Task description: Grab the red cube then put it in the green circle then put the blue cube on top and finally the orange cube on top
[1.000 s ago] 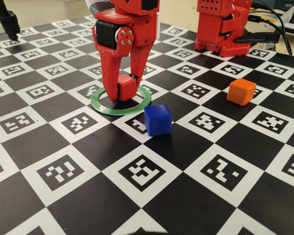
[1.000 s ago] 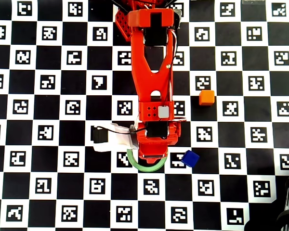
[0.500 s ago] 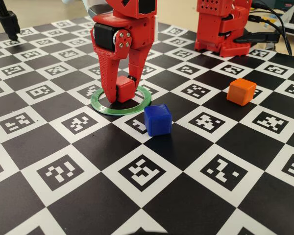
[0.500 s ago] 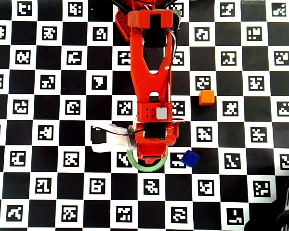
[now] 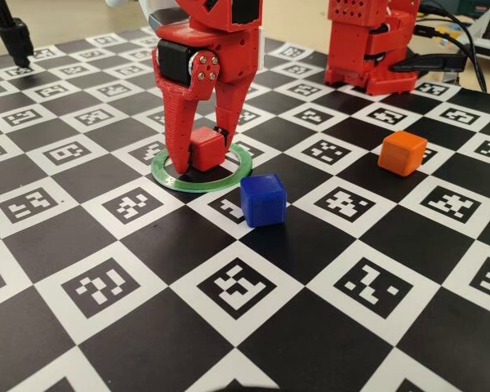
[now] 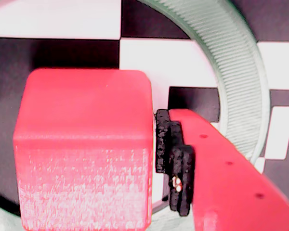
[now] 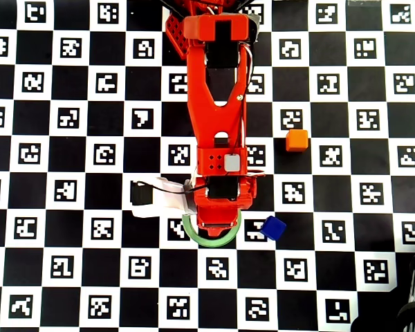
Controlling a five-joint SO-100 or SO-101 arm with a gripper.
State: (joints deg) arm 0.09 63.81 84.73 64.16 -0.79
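Fixed view, pincer (image 5: pixel 198 160): it points down at the upper middle of the frame and pinches the red cube (image 5: pixel 206 149) between its two fingers.
Fixed view, red cube: inside the green circle (image 5: pixel 240 170), low over the tabletop (image 5: pixel 147 269); whether it touches the tabletop I cannot tell.
Fixed view, blue cube (image 5: pixel 263 199): just right of the ring, below it in the frame.
Fixed view, orange cube (image 5: pixel 403 153): well apart, at the right.
Wrist view, red cube (image 6: pixel 84 144): fills the left; the black pad of one finger (image 6: pixel 176 168) is against its right face, with the ring (image 6: pixel 241 82) curving behind.
Overhead view, arm (image 7: pixel 218 117): it covers the red cube; the ring (image 7: pixel 214 241) shows under its tip, the blue cube (image 7: pixel 272 227) to the right, the orange cube (image 7: pixel 297 140) higher right.
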